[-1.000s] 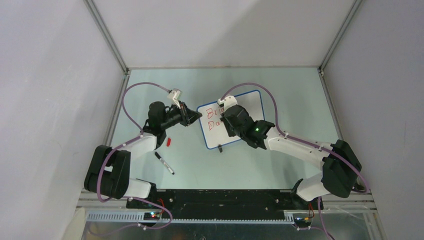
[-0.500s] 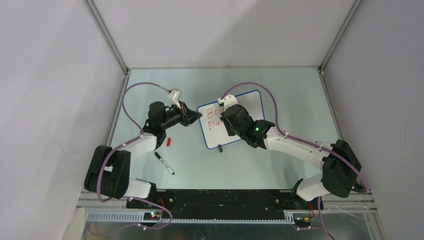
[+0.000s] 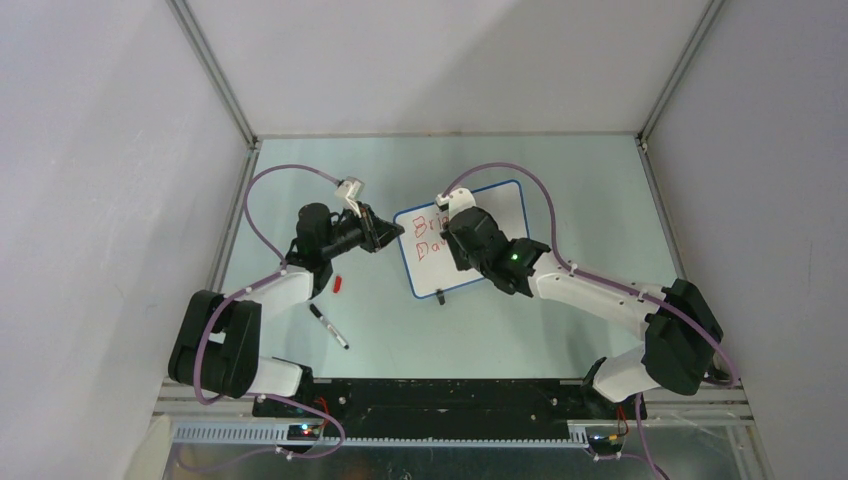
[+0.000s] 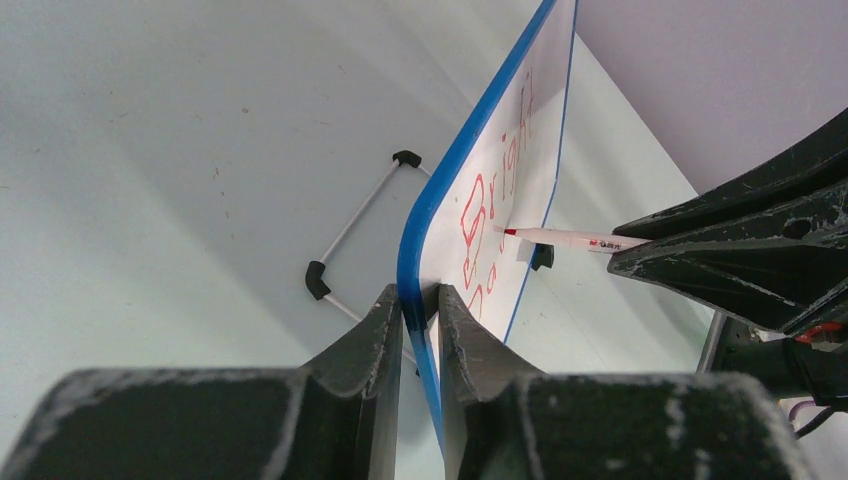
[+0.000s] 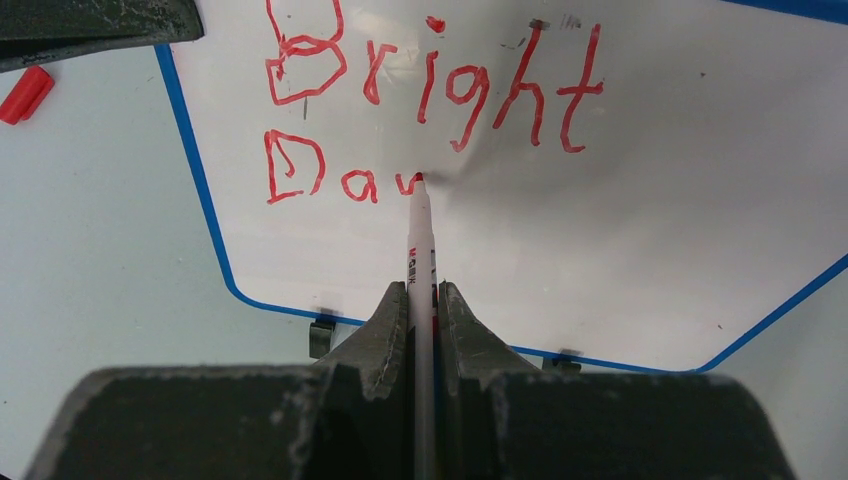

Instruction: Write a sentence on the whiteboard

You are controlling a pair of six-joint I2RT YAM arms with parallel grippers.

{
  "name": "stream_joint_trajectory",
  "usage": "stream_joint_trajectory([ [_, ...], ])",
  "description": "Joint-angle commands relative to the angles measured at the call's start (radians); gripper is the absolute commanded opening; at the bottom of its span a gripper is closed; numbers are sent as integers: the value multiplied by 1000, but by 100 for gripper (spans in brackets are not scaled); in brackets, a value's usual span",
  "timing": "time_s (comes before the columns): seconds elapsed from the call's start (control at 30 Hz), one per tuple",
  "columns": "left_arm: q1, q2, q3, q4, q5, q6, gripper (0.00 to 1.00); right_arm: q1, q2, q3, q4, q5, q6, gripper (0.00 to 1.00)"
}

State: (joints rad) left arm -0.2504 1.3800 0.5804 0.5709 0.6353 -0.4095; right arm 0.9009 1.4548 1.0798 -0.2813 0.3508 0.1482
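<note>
The whiteboard (image 3: pixel 505 205) stands tilted mid-table, white with a blue rim. My left gripper (image 4: pixel 420 300) is shut on its blue left edge (image 4: pixel 430 215). My right gripper (image 5: pixel 422 295) is shut on a red marker (image 5: pixel 420 240) whose tip touches the board on the second line. The sentence (image 5: pixel 440 90) reads "Bright" in red on top, with "Da" and the start of another letter (image 5: pixel 340 175) below. From above, the right wrist (image 3: pixel 478 243) covers the middle of the board, and the left gripper (image 3: pixel 390 232) sits at its left edge.
A red marker cap (image 3: pixel 338 284) lies on the table left of the board. A black marker (image 3: pixel 328 326) lies nearer the left arm's base. The board's black clip feet (image 5: pixel 320 335) and a wire stand (image 4: pixel 360 225) rest on the pale green table (image 3: pixel 560 170).
The right gripper has stayed still at the second line with the marker on the board. The left gripper has stayed clamped on the board's edge.
</note>
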Motion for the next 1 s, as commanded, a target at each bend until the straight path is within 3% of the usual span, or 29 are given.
stream_joint_trajectory([
  [0.0,-10,-17,23,-25,-9,40,20,-11,13,47,18,25,-5,0],
  [0.97,-10,-18,22,-28,-12,43,20,23,-5,-27,-28,26,38,0],
])
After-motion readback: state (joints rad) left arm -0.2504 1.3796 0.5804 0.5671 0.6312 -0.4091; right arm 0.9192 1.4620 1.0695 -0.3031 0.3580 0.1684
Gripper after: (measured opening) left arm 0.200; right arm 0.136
